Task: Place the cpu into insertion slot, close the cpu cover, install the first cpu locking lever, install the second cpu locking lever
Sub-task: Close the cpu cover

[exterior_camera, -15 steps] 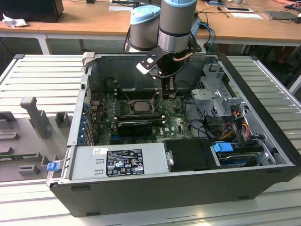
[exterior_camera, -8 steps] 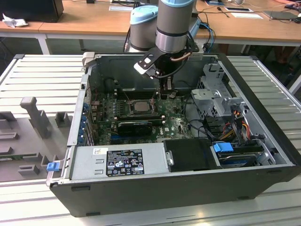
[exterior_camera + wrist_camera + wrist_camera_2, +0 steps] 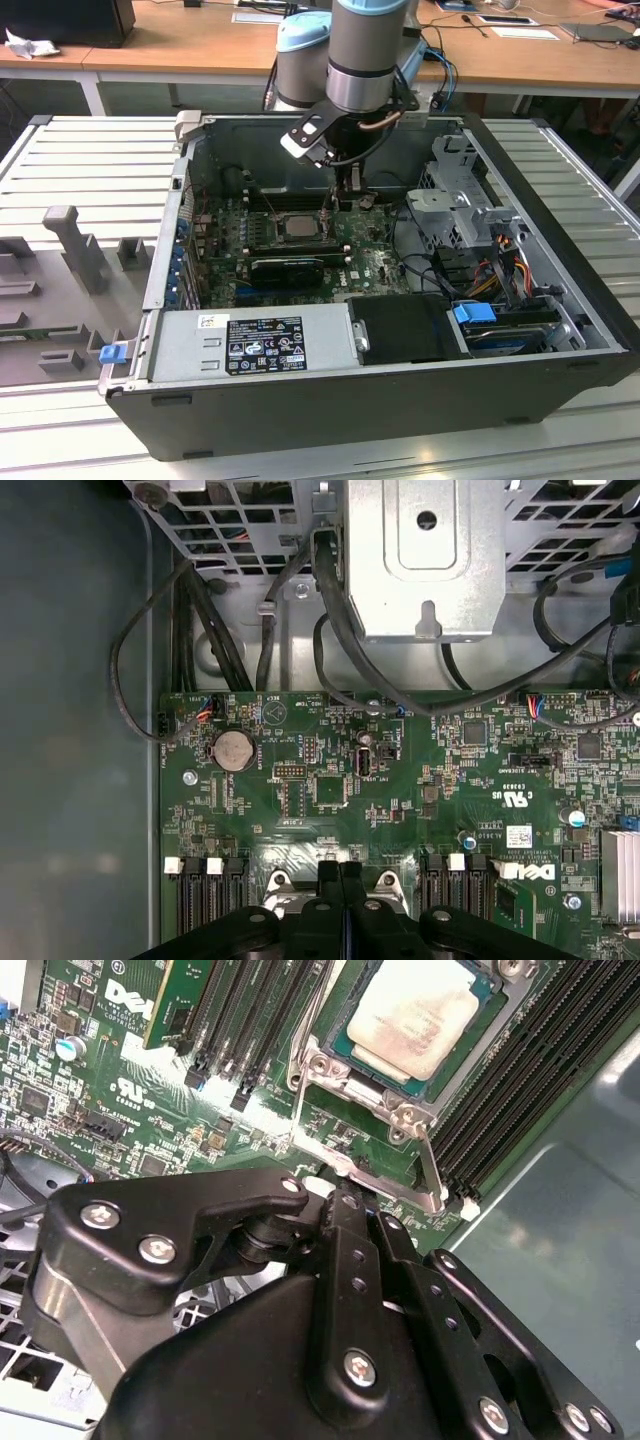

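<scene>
We judge the job roughly half done. The cpu lies flat in the slot, just beyond the claw tips, its silver-grey top smeared with pale marks. The cover appears to be still open, leaving the chip's edges bare. The claw's fingers are drawn together with no gap. Its tips sit at the edge of the raised metal cover, though we cannot tell whether they pinch it. Neither lever looks latched to us, so the locking seems left.
</scene>
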`<state>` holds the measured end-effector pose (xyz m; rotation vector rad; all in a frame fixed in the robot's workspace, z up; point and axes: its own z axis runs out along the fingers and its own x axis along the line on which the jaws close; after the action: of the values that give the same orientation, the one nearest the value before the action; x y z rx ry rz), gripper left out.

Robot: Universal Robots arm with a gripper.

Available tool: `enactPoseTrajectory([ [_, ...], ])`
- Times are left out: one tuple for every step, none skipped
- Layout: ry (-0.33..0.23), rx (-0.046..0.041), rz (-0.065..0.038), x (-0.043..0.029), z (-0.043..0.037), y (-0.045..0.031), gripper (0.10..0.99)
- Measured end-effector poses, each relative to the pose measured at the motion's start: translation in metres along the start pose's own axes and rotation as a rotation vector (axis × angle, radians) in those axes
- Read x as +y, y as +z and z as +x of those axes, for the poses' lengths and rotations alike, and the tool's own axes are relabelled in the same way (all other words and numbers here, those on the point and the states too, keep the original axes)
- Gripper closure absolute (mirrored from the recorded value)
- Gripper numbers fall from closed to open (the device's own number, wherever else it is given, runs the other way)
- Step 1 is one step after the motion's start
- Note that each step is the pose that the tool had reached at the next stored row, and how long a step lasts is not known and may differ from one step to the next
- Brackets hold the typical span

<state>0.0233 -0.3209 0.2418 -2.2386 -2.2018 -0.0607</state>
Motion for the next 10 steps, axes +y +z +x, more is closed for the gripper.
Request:
enactPoseTrajectory([
  [0.000,0.0000,0.000,-0.0004,0.0000,0.0000,0.980],
  [0.000,0.0000,0.000,-0.0007,0.0000,0.0000,0.980],
  [0.000,-0.0001,0.000,-0.0010,0.0000,0.0000,0.980],
  [0.000,0.0000,0.000,-0.0014,0.0000,0.0000,0.980],
  [0.000,0.0000,0.000,-0.0017,0.0000,0.0000,0.980],
  [0.000,0.0000,0.000,-0.0020,0.0000,-0.0001,0.980],
  [0.000,0.0000,0.000,-0.0026,0.0000,-0.0001,0.980],
  [0.000,0.0000,0.000,-0.0031,-0.0001,-0.0001,0.980],
  [0.000,-0.0001,0.000,-0.0035,-0.0001,-0.0001,0.980],
  [0.000,0.0000,0.000,-0.0037,-0.0001,-0.0001,0.980],
])
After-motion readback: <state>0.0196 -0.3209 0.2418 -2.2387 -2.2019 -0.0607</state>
